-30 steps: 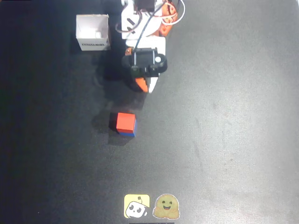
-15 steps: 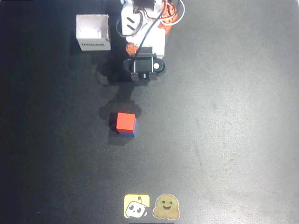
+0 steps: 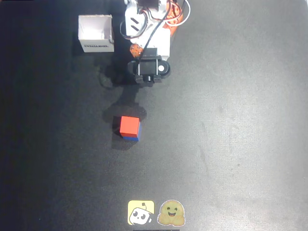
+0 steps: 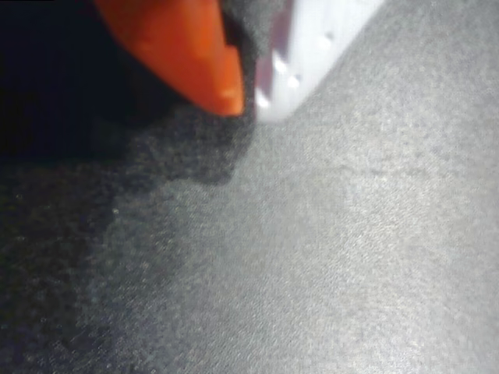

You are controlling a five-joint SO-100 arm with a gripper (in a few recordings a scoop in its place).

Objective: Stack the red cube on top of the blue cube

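Arm retracted, red cube [image 3: 129,125] atop blue cube [image 3: 131,137]

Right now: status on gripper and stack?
Gripper shut, empty, pulled in near the base. Red cube sits on blue cube. White box well apart from the stack.

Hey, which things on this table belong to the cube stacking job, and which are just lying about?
Part of the job:
- small matte red cube, resting on top of the blue one
- small matte blue cube, only its edge showing beneath
- claw, orange and white fingers nearly together, empty

Just lying about:
- white open cardboard box
- two cartoon stickers
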